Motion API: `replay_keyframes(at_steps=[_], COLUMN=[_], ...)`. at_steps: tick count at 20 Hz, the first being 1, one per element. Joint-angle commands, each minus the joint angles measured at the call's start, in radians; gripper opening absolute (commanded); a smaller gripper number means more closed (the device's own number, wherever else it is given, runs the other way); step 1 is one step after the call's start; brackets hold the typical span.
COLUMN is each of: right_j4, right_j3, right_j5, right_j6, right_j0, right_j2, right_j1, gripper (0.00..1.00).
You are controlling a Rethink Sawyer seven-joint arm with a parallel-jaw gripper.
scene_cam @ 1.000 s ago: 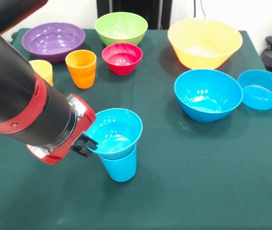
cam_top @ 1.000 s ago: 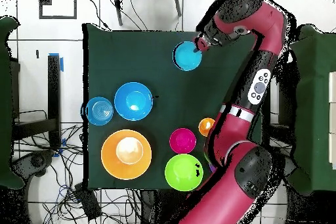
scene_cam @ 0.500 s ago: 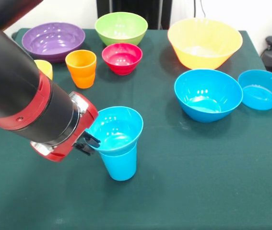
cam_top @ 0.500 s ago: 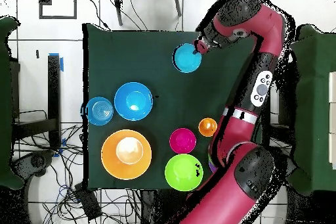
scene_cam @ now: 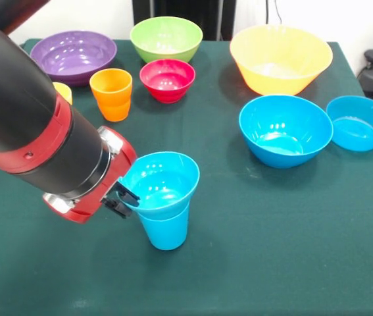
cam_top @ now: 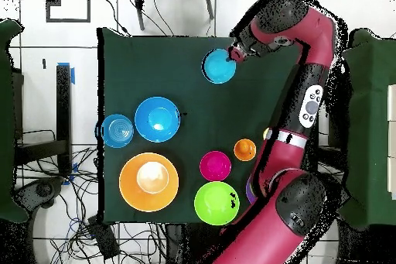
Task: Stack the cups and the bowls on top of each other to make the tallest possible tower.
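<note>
**Tower at two pieces, eight left loose**

Green cloth covers the table. At nine o'clock of the tower, the gripper pinches the rim of the small blue bowl seated in the blue cup. Purple bowl, yellow cup, orange cup, red bowl and green bowl wait around eleven o'clock; the yellow-orange bowl and two blue bowls around two.
</note>
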Motion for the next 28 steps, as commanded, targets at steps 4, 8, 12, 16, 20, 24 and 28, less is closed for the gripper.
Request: replay_keyframes(at_steps=[4,8,12,16,20,24,28], right_j4=[0.028,0.036,0.032,0.051,0.082,0.116,0.147], right_j3=[0.012,-0.008,-0.029,-0.015,0.007,0.025,0.045], right_j5=[-0.094,-0.102,-0.101,-0.108,-0.126,-0.15,-0.167], right_j6=[0.035,0.008,-0.013,-0.001,0.031,0.059,0.077], right_j0=[0.035,0.044,0.054,0.052,0.051,0.05,0.048], right_j2=[-0.191,-0.203,-0.206,-0.222,-0.246,-0.275,-0.302], right_j1=[-0.027,-0.03,-0.032,-0.034,-0.038,-0.041,-0.046], gripper=[0.0,0.0,0.0,0.0,0.0,0.0,0.0])
